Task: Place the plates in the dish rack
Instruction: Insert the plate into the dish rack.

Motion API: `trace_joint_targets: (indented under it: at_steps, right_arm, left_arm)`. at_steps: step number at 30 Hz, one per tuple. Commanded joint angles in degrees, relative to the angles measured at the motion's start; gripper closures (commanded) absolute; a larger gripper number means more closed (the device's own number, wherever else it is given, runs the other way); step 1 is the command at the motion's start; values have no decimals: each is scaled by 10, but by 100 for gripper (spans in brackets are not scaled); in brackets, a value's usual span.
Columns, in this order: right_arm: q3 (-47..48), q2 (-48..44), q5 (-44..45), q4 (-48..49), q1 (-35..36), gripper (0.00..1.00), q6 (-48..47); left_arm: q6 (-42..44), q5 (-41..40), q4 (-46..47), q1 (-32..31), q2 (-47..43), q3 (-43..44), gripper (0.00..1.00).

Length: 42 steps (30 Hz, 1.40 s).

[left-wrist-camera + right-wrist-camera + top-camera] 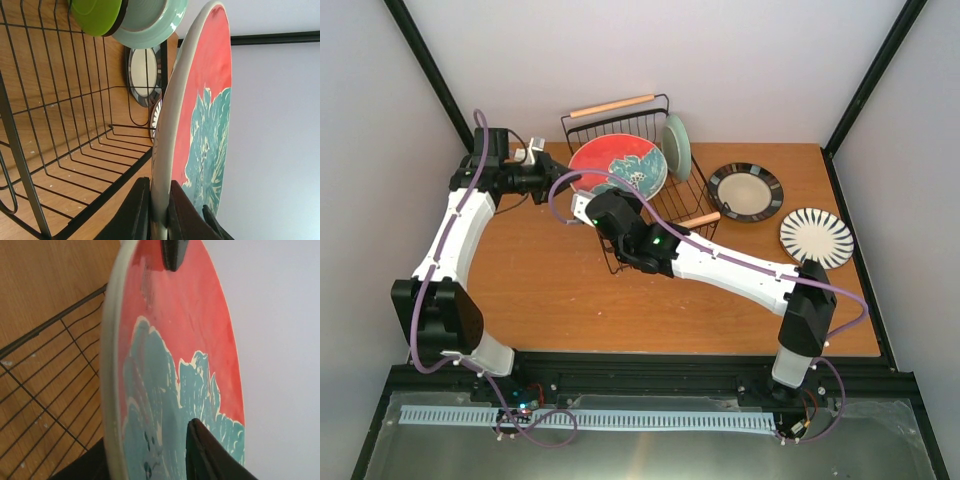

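I have the round ceramic plate, red with a teal flower [618, 165], face up and slightly tilted over the open top of the black wire dish rack with wooden rod handles [692, 185]. My left claw [160, 200] pinches its rim, one finger on the glazed face and one on the back. I still have to turn it upright because, as I judge it, a plate goes down between the wires edge first.

My right claw [145, 445] straddles the same plate at the rim nearest the rack's front side. One finger [210, 450] lies against the teal flower and the other is behind the plate. I cannot tell whether it presses yet or only brackets the rim. I take it as a second hold, since a wide plate gripped at one point would likely swing.

A round mint green ceramic plate [676, 146] stands on edge at the rack's far end, and a lime green plate [95, 15] sits just beside it. I keep the red one nearer the rack's middle, where the slots look free.

On the wooden table [550, 270] beside the rack's right side lie a black-rimmed cream plate [745, 191] and, farther from the rack, a white plate with black radial stripes [817, 238]. Both are yet to be loaded.
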Motion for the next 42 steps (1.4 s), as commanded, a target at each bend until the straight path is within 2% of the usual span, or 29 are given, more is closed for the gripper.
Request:
trace_joint_targets:
  at_steps: [1, 3, 14, 16, 22, 24, 26, 29, 32, 37, 42]
  right_arm:
    - [13, 12, 2, -10, -2, 76, 15]
    - [16, 13, -2, -19, -2, 96, 19]
    - [48, 12, -55, -104, -3, 97, 76]
    - [60, 10, -67, -113, -3, 97, 84]
    - [92, 3, -101, -143, -5, 97, 107]
    - [102, 3, -109, -150, -6, 97, 115]
    - [114, 2, -125, -161, -12, 97, 128]
    - [132, 4, -155, -172, -25, 97, 149]
    - [167, 5, -205, -185, -48, 97, 180]
    - [227, 33, -282, -191, -94, 97, 235]
    - [287, 69, -362, -181, -147, 97, 307]
  left_arm:
    - [13, 58, 18, -3, -33, 33, 99]
    - [13, 59, 17, -2, -32, 35, 99]
    - [16, 60, 12, -3, -25, 58, 99]
    - [14, 61, 18, -2, -25, 59, 97]
    - [0, 48, 66, -3, -28, 58, 56]
    - [-7, 44, 87, -2, -27, 57, 50]
    - [-17, 34, 111, 0, -25, 57, 34]
    - [-33, 14, 140, 10, -27, 64, 23]
    - [-41, -11, 150, 26, -33, 76, 1]
    - [-26, -79, 121, 49, -61, 90, 0]
    - [6, -142, 81, 62, -114, 57, 0]
